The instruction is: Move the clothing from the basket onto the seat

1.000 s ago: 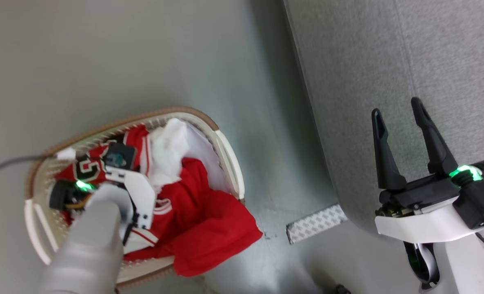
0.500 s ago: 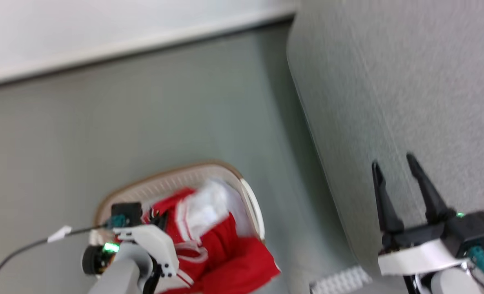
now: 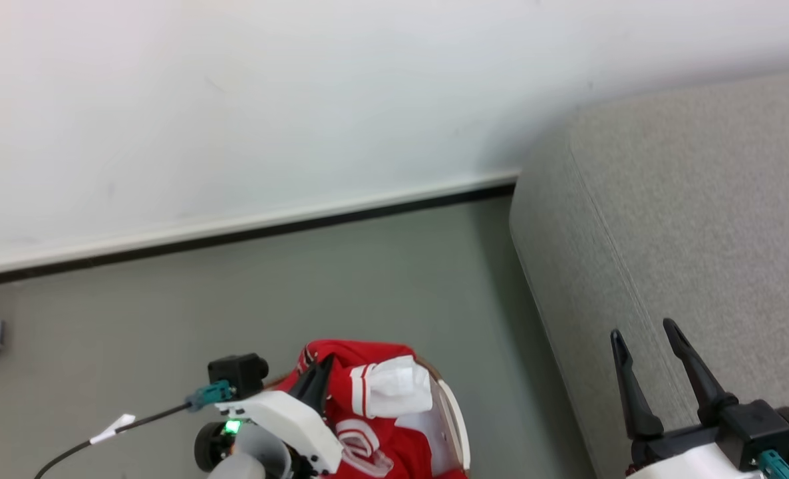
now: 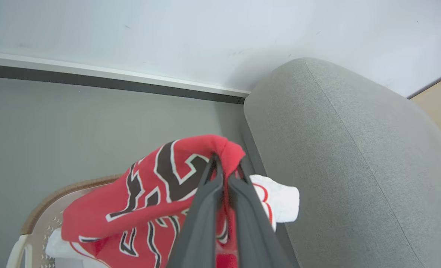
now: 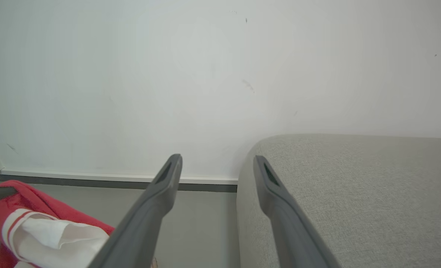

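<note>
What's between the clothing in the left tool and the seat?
The basket's rim, then a strip of bare grey floor, lie between the clothing in the left tool and the seat, as the head view shows.

There's the left gripper (image 4: 227, 165): two long dark tapered fingers (image 4: 205, 216) from a white shell (image 3: 288, 419) dotted with black screws (image 3: 311, 459). Left of the shell, a green light (image 3: 233, 426), black box (image 3: 238, 372), teal plug (image 3: 211, 394), black cable (image 3: 142, 420), white tag (image 3: 112, 426). The right gripper (image 3: 642, 329) has matching fingers on a black base (image 3: 747, 426).
</note>
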